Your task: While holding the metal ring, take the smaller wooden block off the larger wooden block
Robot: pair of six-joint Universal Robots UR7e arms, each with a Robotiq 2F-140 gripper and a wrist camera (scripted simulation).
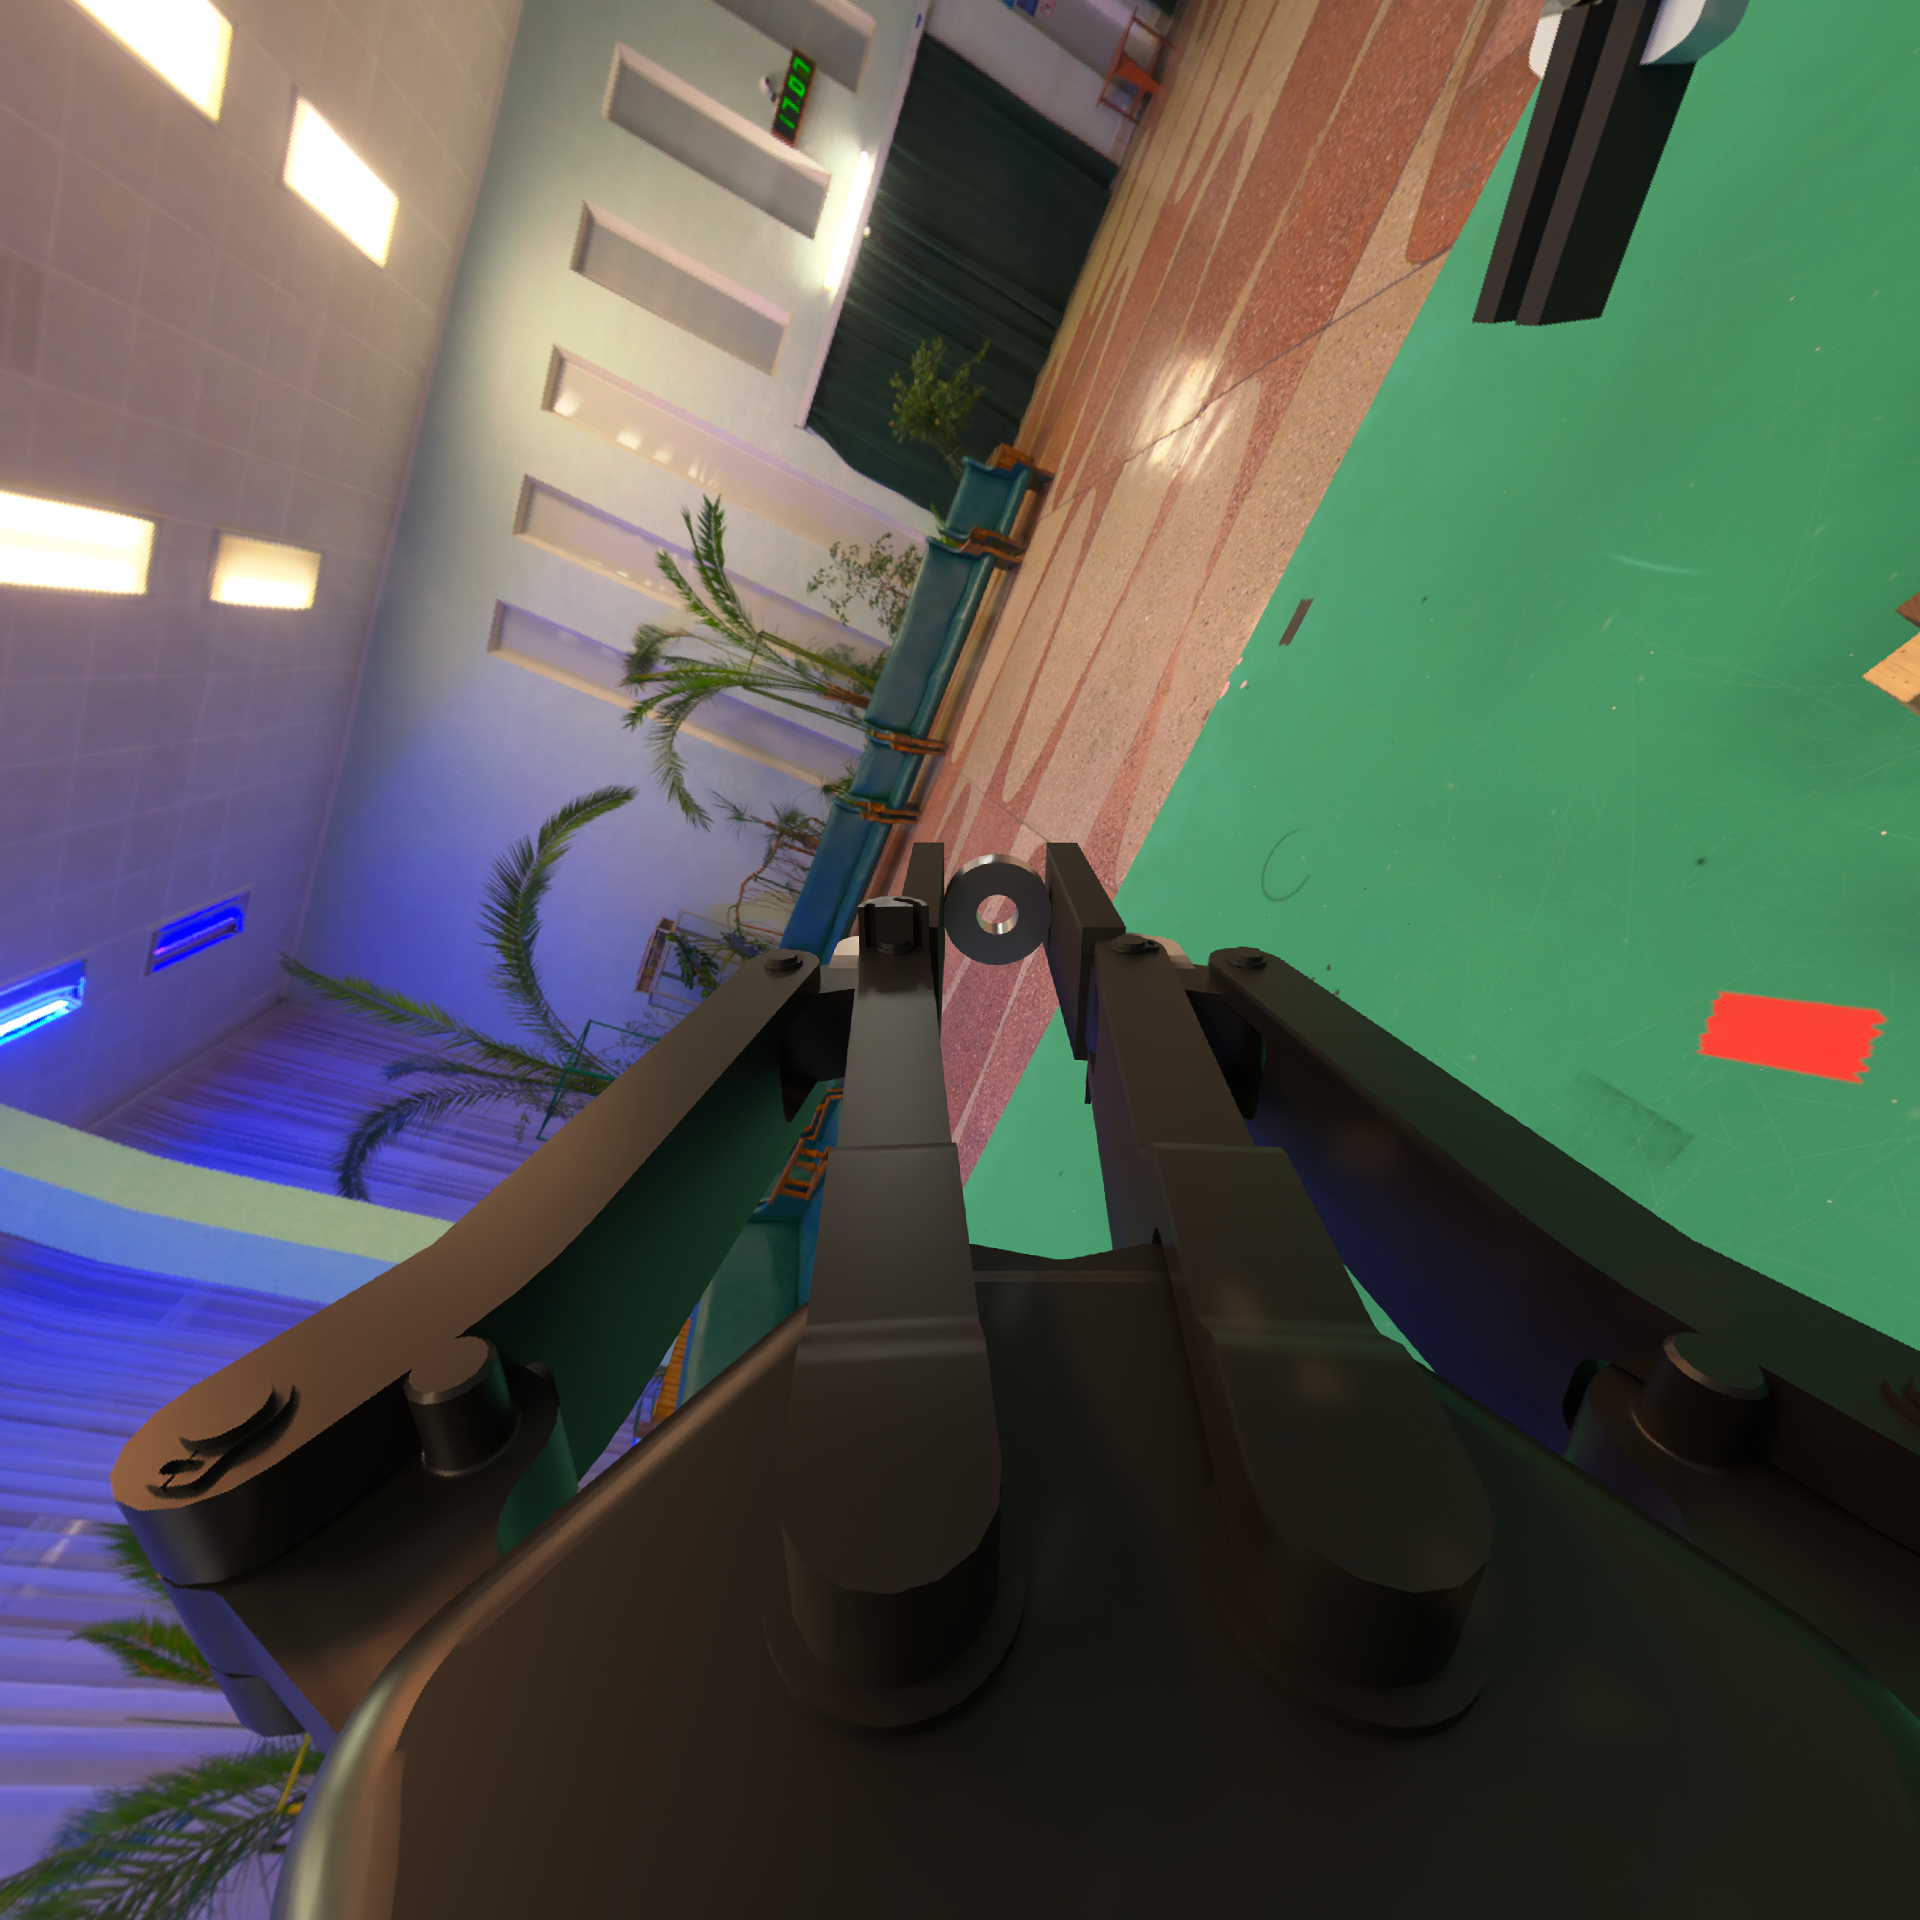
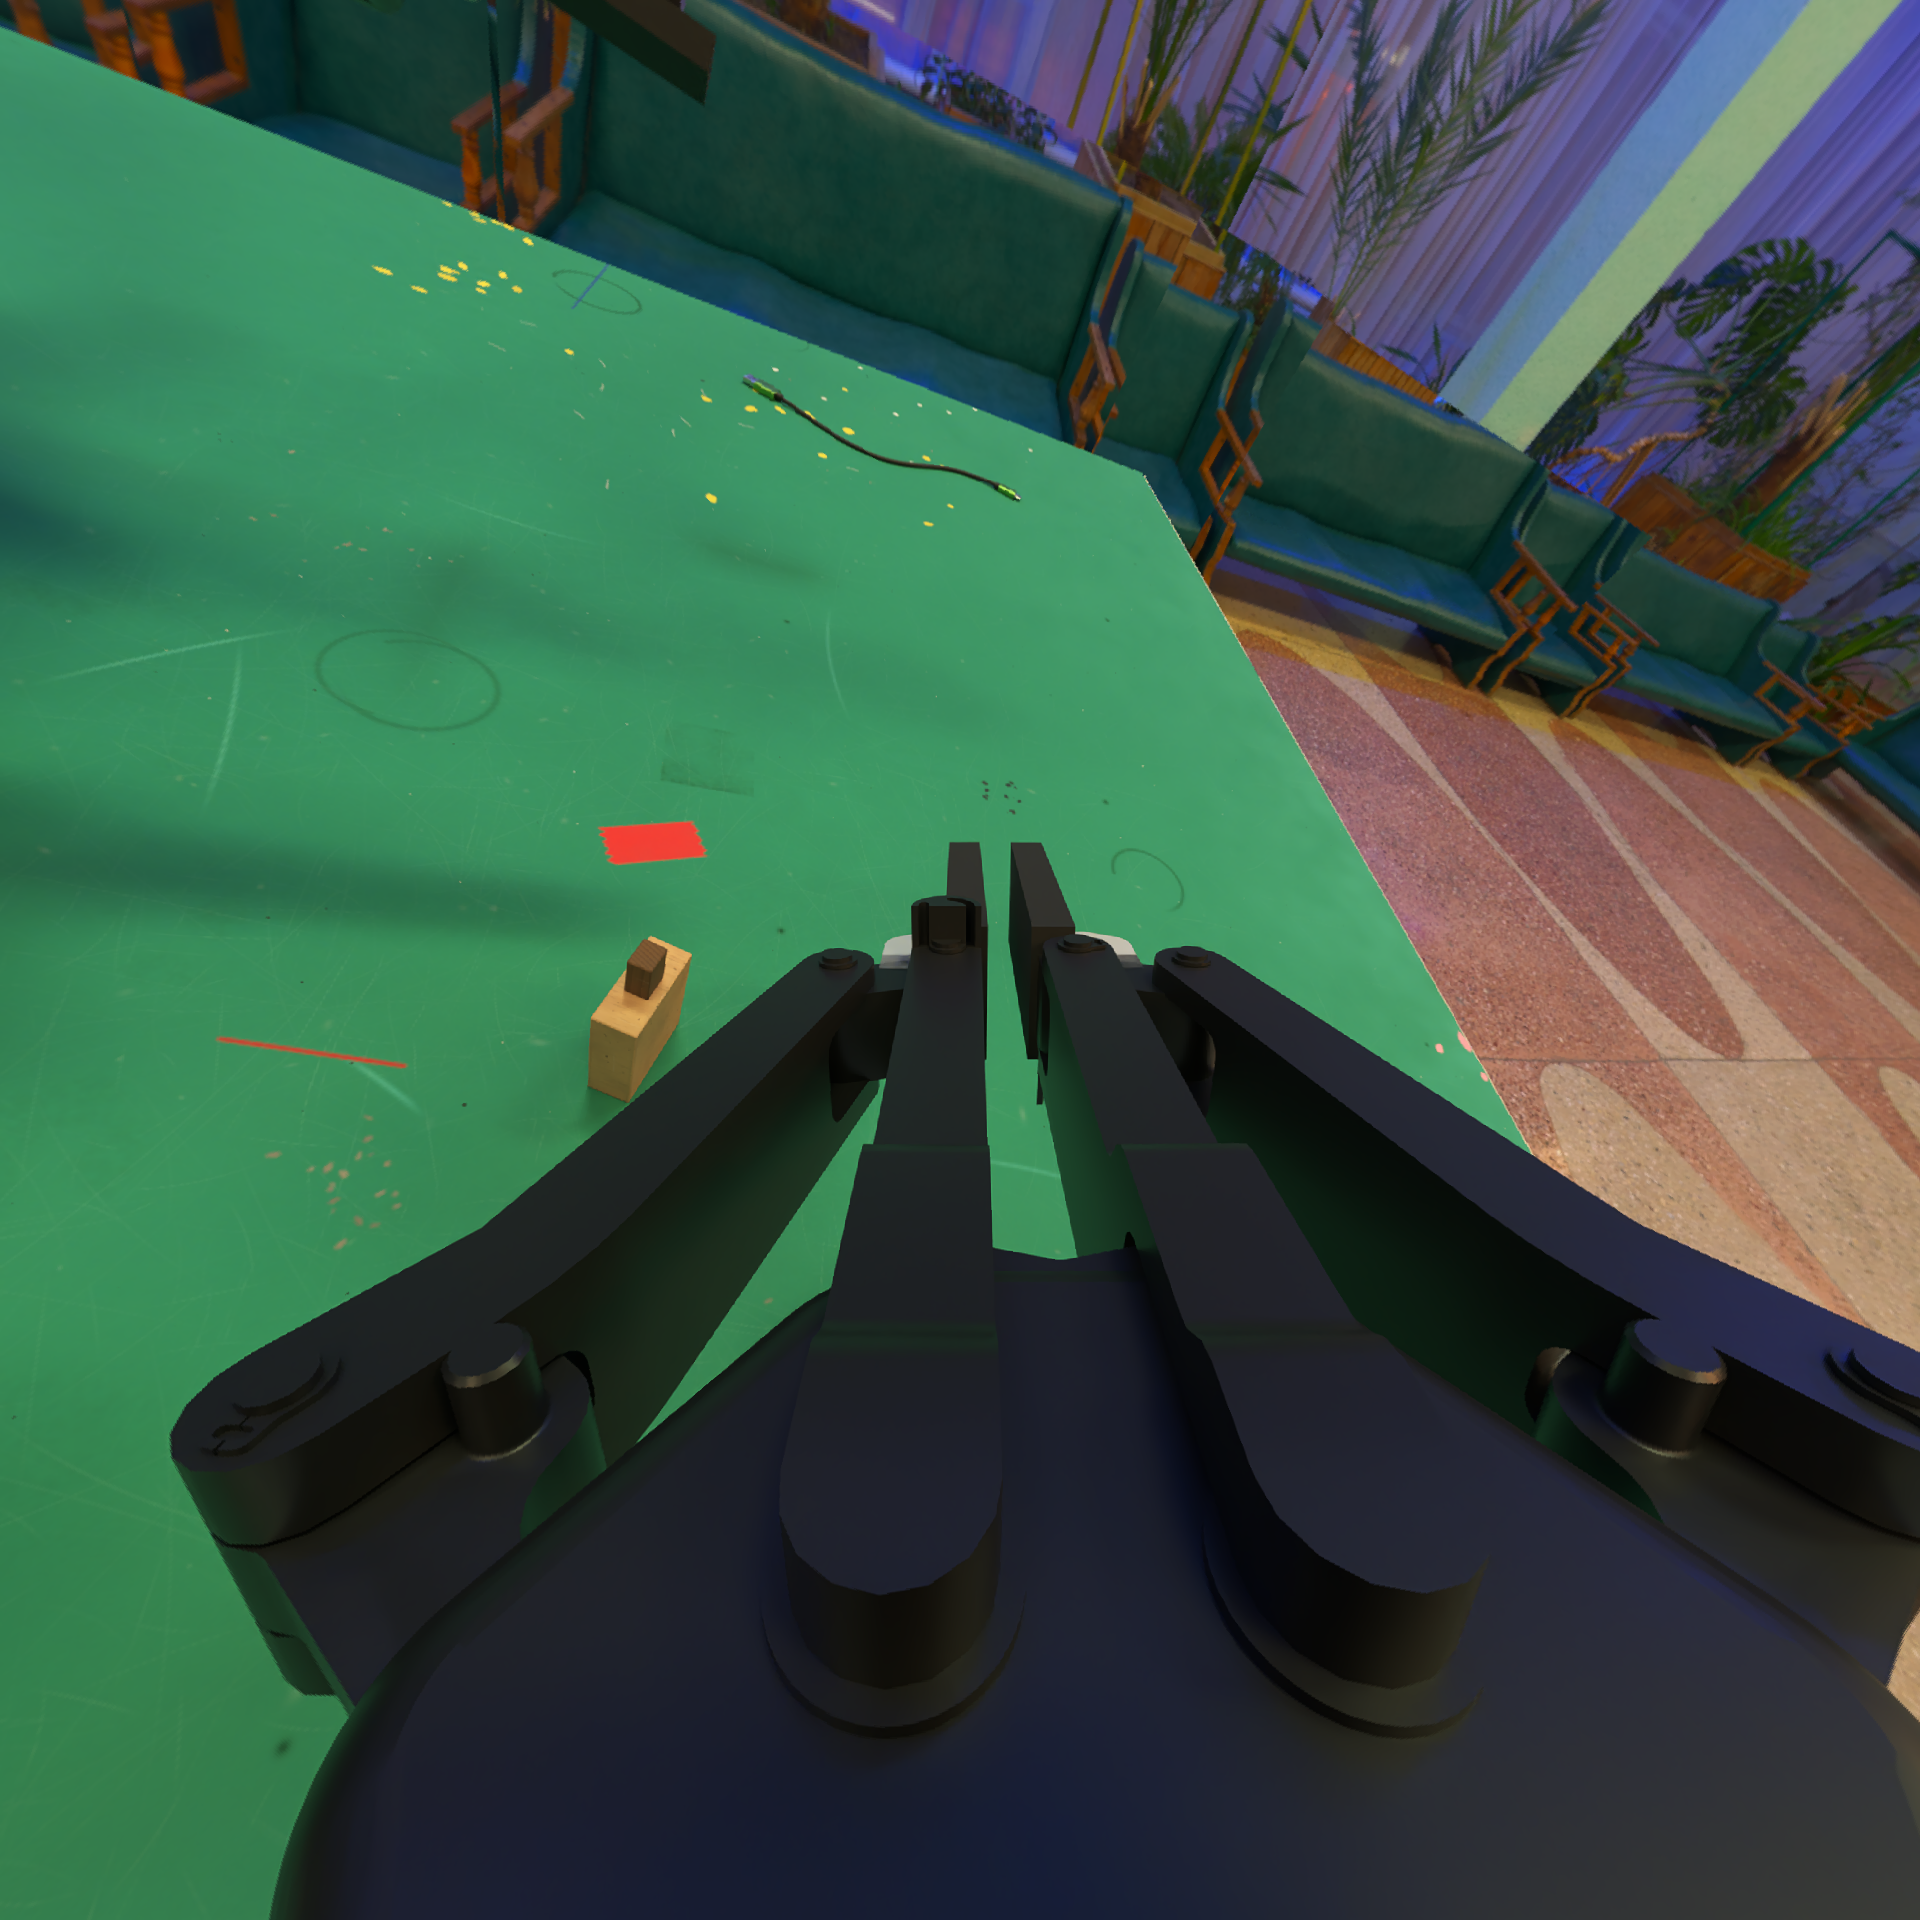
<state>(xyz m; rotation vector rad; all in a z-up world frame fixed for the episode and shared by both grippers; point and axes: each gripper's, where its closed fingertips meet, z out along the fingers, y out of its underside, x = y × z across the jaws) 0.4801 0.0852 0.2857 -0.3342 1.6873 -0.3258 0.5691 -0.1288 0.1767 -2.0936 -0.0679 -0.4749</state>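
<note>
In the left wrist view my left gripper (image 1: pixel 995 894) is shut on the metal ring (image 1: pixel 997 912). It holds the ring by its edges in the air, past the green table's edge, with the ring's hole facing the camera. In the right wrist view the larger, light wooden block (image 2: pixel 634 1023) stands on the green table (image 2: pixel 312 520). The smaller, dark wooden block (image 2: pixel 646 968) sits on top of it. My right gripper (image 2: pixel 995 883) hovers to the right of the blocks, apart from them. Its fingers are nearly together with nothing between them.
A red tape patch (image 2: pixel 652 842) lies beyond the blocks and shows in the left wrist view too (image 1: pixel 1789 1037). A black cable (image 2: pixel 883 447) lies far back. The table edge (image 2: pixel 1299 727) runs close on the right. The other gripper (image 1: pixel 1579 156) hangs at the top, left of centre.
</note>
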